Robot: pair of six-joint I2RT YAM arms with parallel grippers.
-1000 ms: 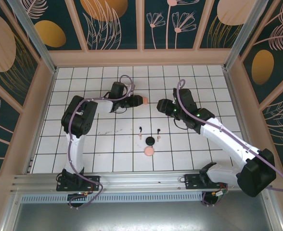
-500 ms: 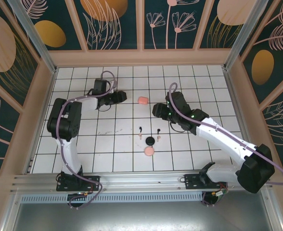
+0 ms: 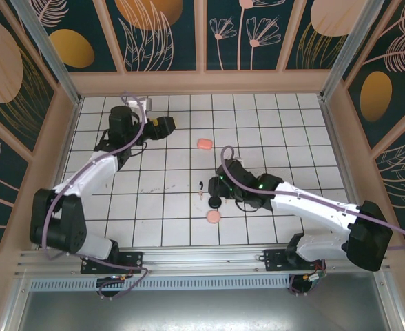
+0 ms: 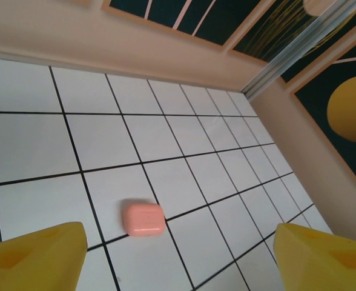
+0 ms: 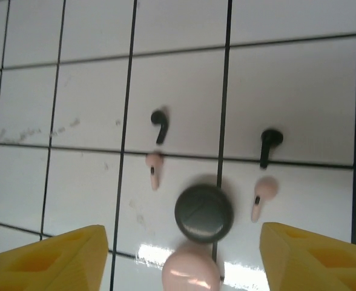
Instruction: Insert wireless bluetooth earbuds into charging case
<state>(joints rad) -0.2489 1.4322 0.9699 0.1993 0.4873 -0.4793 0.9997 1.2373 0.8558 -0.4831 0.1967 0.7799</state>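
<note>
In the right wrist view two black earbuds (image 5: pixel 160 125) (image 5: pixel 269 143) and two pale peach earbuds (image 5: pixel 154 168) (image 5: pixel 262 195) lie loose on the white tiles. Between them sits a dark round charging case (image 5: pixel 203 210), shut, with a pale pink round case (image 5: pixel 190 271) touching its near side. My right gripper (image 5: pixel 184 260) hangs open above this group, its yellow fingers (image 5: pixel 51 257) wide on either side. From above, the right gripper (image 3: pixel 216 187) hovers over the dark case (image 3: pixel 215 201). My left gripper (image 4: pixel 178 260) is open and empty, looking at a pink rounded-square case (image 4: pixel 144 218).
The pink square case (image 3: pixel 204 143) lies alone mid-table, right of the left gripper (image 3: pixel 164 125). The pale round case (image 3: pixel 213 216) is nearest the front. Wooden walls (image 3: pixel 202 83) enclose the tiled floor on three sides.
The left arm has swung back and left, leaving the pink square case on the tiles. The right arm has moved down and left, over the earbuds and round cases.
</note>
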